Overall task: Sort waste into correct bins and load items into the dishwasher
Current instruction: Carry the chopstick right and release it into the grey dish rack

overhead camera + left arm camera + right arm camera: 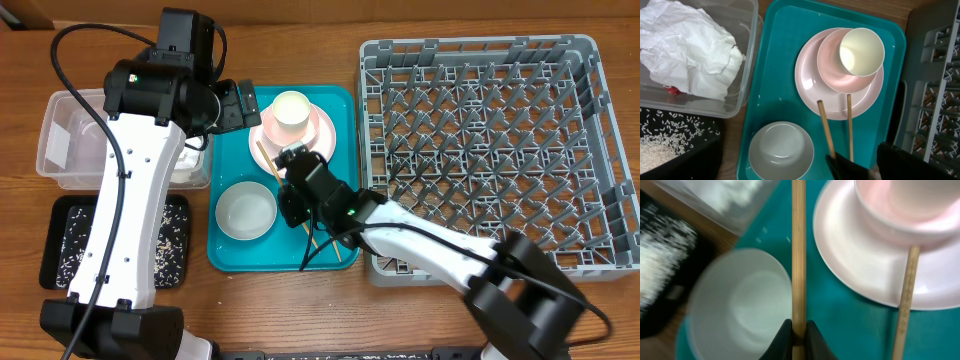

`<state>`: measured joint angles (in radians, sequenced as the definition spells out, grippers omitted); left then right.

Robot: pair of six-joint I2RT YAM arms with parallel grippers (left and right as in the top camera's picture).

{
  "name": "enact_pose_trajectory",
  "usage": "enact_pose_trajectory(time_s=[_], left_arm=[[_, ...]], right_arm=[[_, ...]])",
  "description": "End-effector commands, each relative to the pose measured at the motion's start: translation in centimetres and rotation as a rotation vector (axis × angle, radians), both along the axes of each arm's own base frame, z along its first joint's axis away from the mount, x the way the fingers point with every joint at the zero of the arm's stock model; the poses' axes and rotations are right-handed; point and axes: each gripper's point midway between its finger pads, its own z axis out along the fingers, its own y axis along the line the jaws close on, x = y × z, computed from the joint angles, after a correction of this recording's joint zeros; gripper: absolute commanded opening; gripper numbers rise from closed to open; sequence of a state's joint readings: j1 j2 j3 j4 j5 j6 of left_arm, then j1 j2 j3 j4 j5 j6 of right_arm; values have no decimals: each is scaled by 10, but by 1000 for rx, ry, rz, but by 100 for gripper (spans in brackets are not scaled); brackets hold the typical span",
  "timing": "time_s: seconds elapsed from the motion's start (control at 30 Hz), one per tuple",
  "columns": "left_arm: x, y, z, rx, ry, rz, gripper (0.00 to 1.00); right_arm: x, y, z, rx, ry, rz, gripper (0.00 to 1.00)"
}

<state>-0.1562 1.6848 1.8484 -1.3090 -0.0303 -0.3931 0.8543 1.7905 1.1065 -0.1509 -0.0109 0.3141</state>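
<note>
My right gripper [296,192] [799,335] is shut on one wooden chopstick [798,250] over the teal tray, beside the grey-green bowl [246,210] [735,310]. The second chopstick [906,295] leans on the pink plate [323,137] [810,95], which carries the whitish-pink bowl [832,70] and the white cup [291,110] [861,50]. My left gripper [243,104] hovers open and empty at the tray's far left corner. The napkin [685,45] and red packet [672,90] lie in the clear tub [55,120]. Rice [660,147] lies in the black tray [55,245].
The teal serving tray [228,150] sits mid-table. The grey dish rack [480,150] stands right of it and holds nothing. The tub and black tray sit at the left. The right arm reaches across the rack's front left corner.
</note>
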Motion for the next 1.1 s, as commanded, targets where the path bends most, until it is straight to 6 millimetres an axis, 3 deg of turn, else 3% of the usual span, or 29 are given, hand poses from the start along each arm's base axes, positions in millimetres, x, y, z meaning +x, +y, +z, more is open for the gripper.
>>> enact_pose_trajectory(time_s=[0.0,0.1,0.23,0.53,0.67,0.87,1.07], left_arm=[[1,-1,5,-2,-17,-5,100],[1,-1,5,-2,-17,-5,100],[1,-1,5,-2,-17,-5,100],[2,-1,5,-2,-17,-5,100],[2,-1,5,-2,-17,-5,100],[2,-1,5,-2,-17,-5,100],[1,-1,5,-2,-17,-5,100]], right_arm=[[10,-7,63,102,-93,-26,4],[18,-28,84,97,-130,-87,4],[33,-71,92,7,-166,-155,4],[71,-182,63,-172,-73,-408,4],[81,-214,54,-197,-38,-481,4],[86,-239,41,-245,-6,-513,4],[83,-241,34,-274,10,-494,4]])
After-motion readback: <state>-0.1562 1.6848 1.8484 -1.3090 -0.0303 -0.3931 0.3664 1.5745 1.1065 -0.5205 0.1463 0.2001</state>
